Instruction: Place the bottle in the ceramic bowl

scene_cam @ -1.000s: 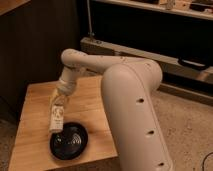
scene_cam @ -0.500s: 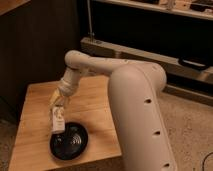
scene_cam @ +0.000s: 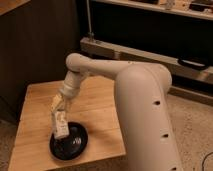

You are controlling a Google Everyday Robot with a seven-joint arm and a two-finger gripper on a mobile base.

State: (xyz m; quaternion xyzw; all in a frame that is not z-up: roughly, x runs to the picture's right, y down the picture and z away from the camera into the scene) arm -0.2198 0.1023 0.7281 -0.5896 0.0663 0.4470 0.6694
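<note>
Honestly, claw [scene_cam: 59, 111] is pinching the bottle [scene_cam: 60, 124] over the bowl [scene_cam: 70, 145]; I'd lower it before releasing.

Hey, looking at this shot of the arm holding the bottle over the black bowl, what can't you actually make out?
- Camera view: the bottle, held in the shut gripper, hides whether its lower end touches the ceramic bowl.
- The bottle's label print is too small to read.
- The wooden table is hidden on its right side by the arm.
- The shelf items at the top edge are cut off.
</note>
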